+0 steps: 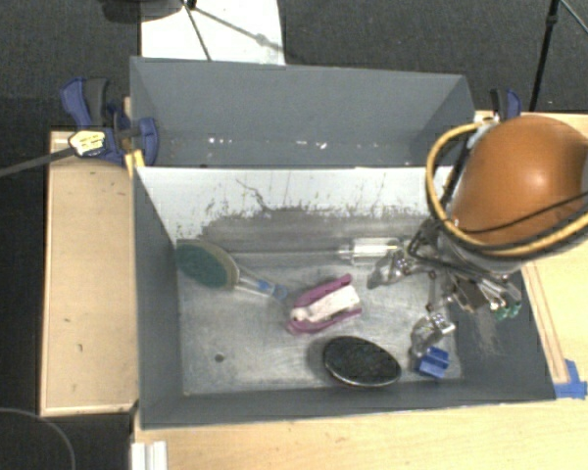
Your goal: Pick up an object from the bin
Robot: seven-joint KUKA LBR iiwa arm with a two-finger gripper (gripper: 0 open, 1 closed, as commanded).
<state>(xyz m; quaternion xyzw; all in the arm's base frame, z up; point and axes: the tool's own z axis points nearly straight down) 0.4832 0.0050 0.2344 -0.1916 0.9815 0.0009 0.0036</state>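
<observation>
My gripper (410, 304) hangs low in the right part of the bin, under the orange dome. It is open: one finger (384, 272) points left and the other (432, 333) points toward the front, with nothing between them. A small blue piece (433, 364) lies right at the tip of the front finger; whether they touch I cannot tell. Left of the gripper lies a purple and white thing (323, 305). A black oval disc (361, 360) rests at the front, left of the blue piece. A clear plastic thing (370, 251) lies just behind the left finger.
A brush with a round teal head and clear handle (214, 266) lies at the left of the bin floor. The arm and its cables cover the bin's right side. Bare floor shows at the front left.
</observation>
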